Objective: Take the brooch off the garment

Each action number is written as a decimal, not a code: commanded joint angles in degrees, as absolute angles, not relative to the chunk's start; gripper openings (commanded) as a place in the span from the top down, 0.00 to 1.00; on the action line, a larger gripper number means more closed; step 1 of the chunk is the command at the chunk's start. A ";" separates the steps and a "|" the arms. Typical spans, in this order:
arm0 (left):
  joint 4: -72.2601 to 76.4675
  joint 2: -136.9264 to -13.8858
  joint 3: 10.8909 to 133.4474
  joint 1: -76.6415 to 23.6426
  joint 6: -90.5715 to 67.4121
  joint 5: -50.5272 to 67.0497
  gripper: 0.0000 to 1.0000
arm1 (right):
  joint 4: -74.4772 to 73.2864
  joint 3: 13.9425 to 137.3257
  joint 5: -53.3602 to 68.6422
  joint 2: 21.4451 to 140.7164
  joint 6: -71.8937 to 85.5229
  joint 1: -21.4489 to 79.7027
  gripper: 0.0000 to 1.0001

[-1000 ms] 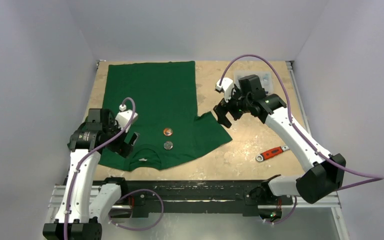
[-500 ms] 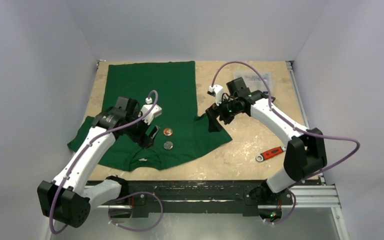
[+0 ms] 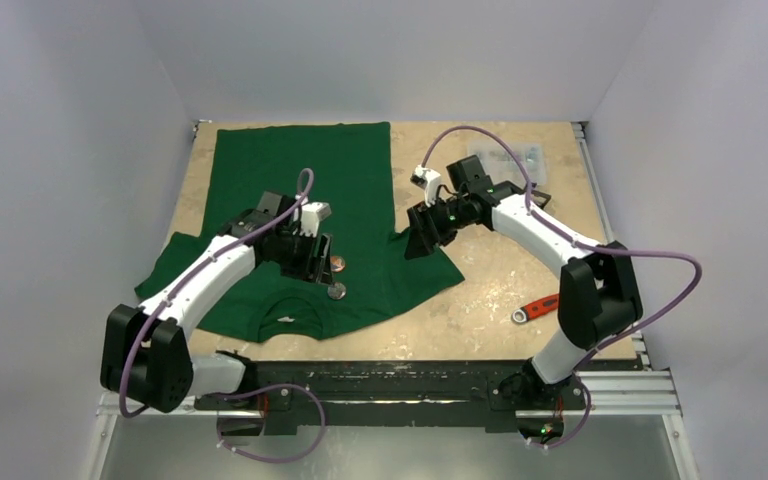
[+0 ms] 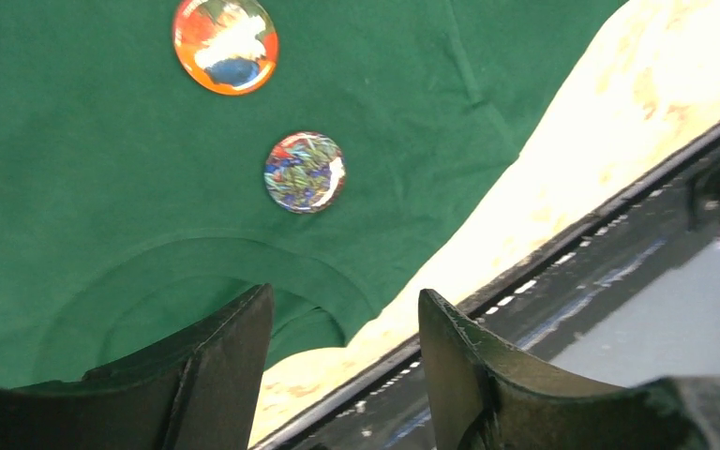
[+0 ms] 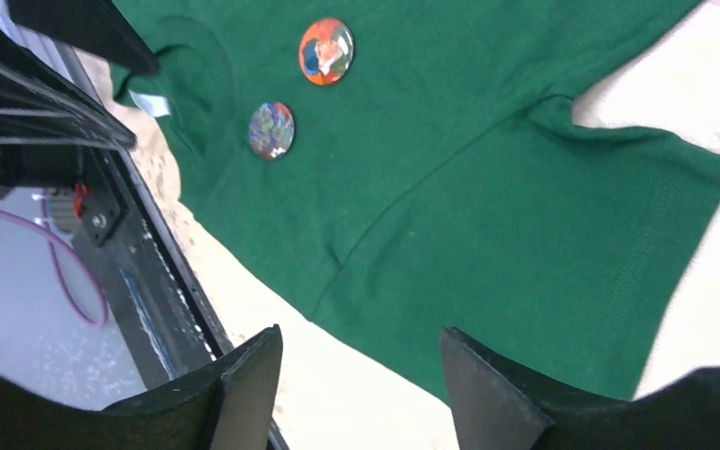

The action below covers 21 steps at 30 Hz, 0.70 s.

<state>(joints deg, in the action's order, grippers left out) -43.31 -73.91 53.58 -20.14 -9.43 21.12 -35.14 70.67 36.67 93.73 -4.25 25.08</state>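
Note:
The dark green garment [image 3: 300,180] lies flat on the table, neck toward the near edge. Two round brooches are pinned near the collar: an orange one [image 3: 337,263] [image 4: 225,45] [image 5: 326,51] and a blue-grey one [image 3: 336,291] [image 4: 305,172] [image 5: 271,129]. My left gripper [image 3: 316,264] [image 4: 342,309] hovers just left of the orange brooch, open, nothing between its fingers. Over the shirt's right sleeve, my right gripper [image 3: 416,242] [image 5: 361,342] is also open and empty, above the sleeve's edge and bare table.
A red-handled wrench [image 3: 545,304] lies on the table at the near right. A clear plastic packet [image 3: 522,155] sits at the back right. The white neck label [image 5: 150,103] shows by the collar. The black frame rail [image 3: 400,375] runs along the near edge.
The left arm swung right across the shirt to the brooches. The right arm moved left to the sleeve. Both pairs of jaws have narrowed but stay apart.

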 commanded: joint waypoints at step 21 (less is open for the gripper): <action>-25.91 -88.22 45.54 -9.58 -21.12 38.49 0.58 | -9.51 71.82 44.60 109.71 18.94 40.51 0.89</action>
